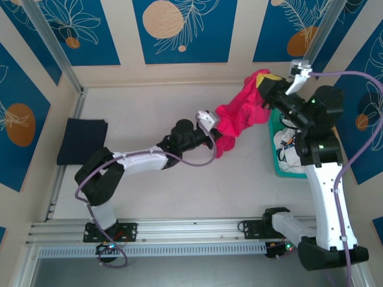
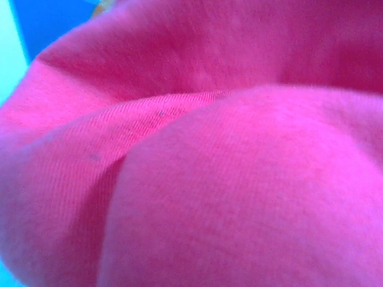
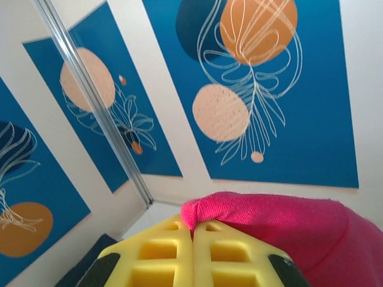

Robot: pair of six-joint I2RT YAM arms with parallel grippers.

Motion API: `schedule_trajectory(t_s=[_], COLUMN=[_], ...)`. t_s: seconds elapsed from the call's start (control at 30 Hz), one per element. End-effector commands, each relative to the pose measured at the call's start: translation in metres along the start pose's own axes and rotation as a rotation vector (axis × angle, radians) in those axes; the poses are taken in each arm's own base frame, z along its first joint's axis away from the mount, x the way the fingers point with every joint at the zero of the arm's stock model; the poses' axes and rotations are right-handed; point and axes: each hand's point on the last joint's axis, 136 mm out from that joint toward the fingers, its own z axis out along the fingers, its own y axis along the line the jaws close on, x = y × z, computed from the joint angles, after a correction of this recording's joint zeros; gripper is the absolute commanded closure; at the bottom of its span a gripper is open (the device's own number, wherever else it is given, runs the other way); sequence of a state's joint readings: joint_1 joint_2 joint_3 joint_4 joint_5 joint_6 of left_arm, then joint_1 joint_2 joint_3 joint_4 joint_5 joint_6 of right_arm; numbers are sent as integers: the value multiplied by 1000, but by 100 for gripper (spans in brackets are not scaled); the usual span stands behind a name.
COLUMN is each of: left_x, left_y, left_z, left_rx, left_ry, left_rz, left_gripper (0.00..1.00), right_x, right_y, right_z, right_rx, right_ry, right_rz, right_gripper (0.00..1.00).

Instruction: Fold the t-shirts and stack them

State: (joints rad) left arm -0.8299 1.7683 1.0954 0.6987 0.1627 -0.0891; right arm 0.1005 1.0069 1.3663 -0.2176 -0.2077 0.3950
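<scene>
Magenta t-shirt [image 1: 239, 116] is held up over the desk [image 1: 173, 191], stretched between the two claws, right of centre and just beside the teal basket [image 1: 276, 168]. The right claw [image 1: 264, 76] is raised over the basket's far end; in its wrist view the right claw [image 3: 192, 230] is seen with yellow fingers [image 3: 149, 257] pressed together on a fold of the magenta t-shirt [image 3: 287, 221]. The left claw [image 1: 215, 137] is closed on the shirt's lower end, and the weave of the magenta t-shirt [image 2: 239, 179] is seen at very close range in the left wrist view. A navy t-shirt [image 1: 82, 140] is laid folded at the desk's far left, well apart. White cloth [image 1: 286, 149] is heaped in the basket
</scene>
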Motion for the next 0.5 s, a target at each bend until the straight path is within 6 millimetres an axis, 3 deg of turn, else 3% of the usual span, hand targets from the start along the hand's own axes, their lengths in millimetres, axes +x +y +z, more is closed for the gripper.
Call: schedule_trajectory(t_s=[0.0, 0.07, 0.17, 0.23, 0.33, 0.47], left_x=[-5, 0, 4, 6, 19, 62], left_y=[36, 62, 91, 95, 87, 70], left_z=[4, 14, 32, 35, 22, -21], left_rx=[-55, -100, -139, -132, -114, -110], left_ry=[21, 59, 104, 118, 139, 195], left_rz=[-85, -130, -205, -216, -234, -314], left_gripper=[100, 94, 28, 2, 0, 0], right_x=[1, 6, 19, 30, 50, 76], right_y=[-12, -16, -16, -16, -22, -35], right_z=[4, 7, 11, 14, 21, 34], right_rx=[86, 105, 110, 114, 133, 172], right_ry=[-25, -13, 18, 40, 78, 132], right_rz=[-30, -17, -11, -9, 4, 24], right_gripper=[100, 100, 100, 100, 100, 100])
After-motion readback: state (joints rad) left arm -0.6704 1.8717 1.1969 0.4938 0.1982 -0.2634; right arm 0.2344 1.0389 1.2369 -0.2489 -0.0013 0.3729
